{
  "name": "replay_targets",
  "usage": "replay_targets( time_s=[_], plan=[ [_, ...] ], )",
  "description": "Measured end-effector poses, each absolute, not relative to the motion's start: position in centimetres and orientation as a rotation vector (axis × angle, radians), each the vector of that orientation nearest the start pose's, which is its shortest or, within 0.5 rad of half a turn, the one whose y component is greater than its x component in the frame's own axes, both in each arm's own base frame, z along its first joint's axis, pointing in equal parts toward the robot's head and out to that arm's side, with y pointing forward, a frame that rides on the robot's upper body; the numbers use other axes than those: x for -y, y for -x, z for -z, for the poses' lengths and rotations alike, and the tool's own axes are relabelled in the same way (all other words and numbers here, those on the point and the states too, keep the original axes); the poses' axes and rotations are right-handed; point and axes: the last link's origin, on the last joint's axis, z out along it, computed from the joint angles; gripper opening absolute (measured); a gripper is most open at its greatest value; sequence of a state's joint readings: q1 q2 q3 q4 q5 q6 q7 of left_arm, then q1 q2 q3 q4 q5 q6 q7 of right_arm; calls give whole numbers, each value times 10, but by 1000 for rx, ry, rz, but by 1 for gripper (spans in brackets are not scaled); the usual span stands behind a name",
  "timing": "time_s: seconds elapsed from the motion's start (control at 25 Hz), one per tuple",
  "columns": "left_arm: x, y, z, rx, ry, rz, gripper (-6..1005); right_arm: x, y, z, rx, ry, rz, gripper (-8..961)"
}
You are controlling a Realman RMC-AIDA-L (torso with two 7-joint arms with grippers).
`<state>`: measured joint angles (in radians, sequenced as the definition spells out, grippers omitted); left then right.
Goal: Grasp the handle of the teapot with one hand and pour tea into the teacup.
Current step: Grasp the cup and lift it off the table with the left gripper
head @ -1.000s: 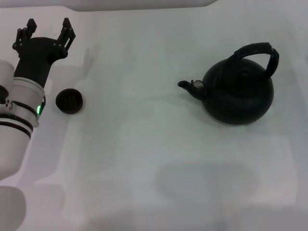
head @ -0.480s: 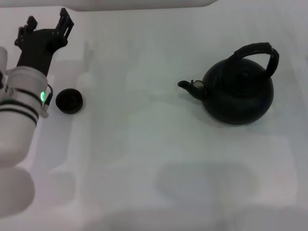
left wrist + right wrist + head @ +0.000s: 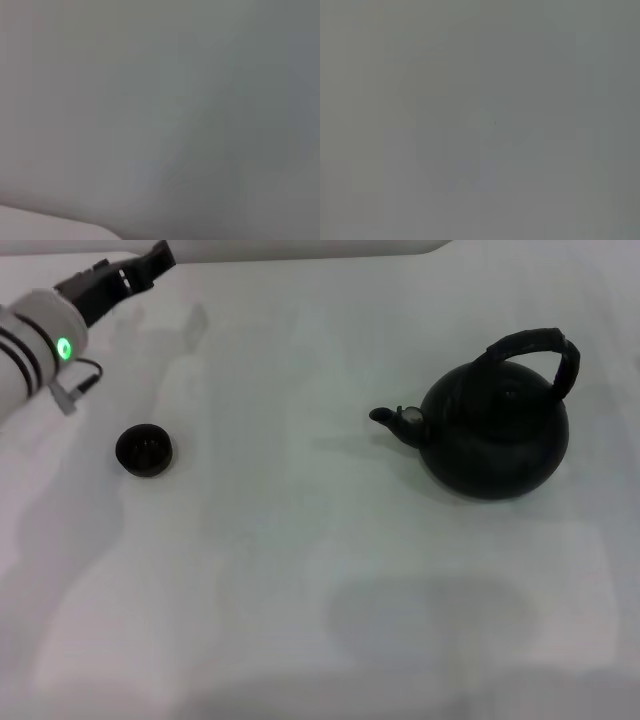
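The teapot [image 3: 495, 435] is a large round matte-black pot standing upright on the right of the white table, its short spout [image 3: 385, 417] pointing left. Its thick black arched handle [image 3: 535, 345] rises over the lid, and nothing holds it. The tiny black teacup [image 3: 144, 450] stands on the left, far from the teapot. My left gripper [image 3: 158, 254] is raised at the far left top edge, beyond and above the teacup and partly cut off by the picture's edge. My right gripper is out of view. No tea shows. Both wrist views show only a blank grey surface.
The white table [image 3: 300, 570] stretches between cup and teapot, with a faint shadow near the front middle. My left arm's white sleeve with a green light [image 3: 62, 347] crosses the far left corner.
My left arm has swung away from beside the teacup, toward the far left top edge. The teapot and teacup have not moved.
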<state>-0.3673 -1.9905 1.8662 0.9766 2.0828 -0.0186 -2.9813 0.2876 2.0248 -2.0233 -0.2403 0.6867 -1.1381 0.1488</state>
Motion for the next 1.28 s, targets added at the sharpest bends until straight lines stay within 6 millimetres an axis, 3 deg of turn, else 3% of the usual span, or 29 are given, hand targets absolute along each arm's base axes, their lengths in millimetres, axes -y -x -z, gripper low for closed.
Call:
replay_targets(
  time_s=[0.2,0.48,0.56,0.76,1.08,1.28],
  plan=[
    [-411,248,1,1245,1816,509,864,-302,-375,-27,-602,1430,-622,865],
    [-410,241,-25,1314,2017,390,866,-302,-376,-27,-603,1431,-617,865],
    [-410,238,-43,1322,2070,305,866,-303,-376,-26,-605,1431,-616,865],
    [-411,232,-56,1313,2110,186,868,-303,-377,-26,-608,1434,-612,864],
    [-406,222,-54,1327,2188,-26,870,-303,-377,-26,-608,1435,-610,864],
    [-400,223,-42,1321,2213,-158,872,-303,-377,-26,-608,1435,-610,864]
  ],
)
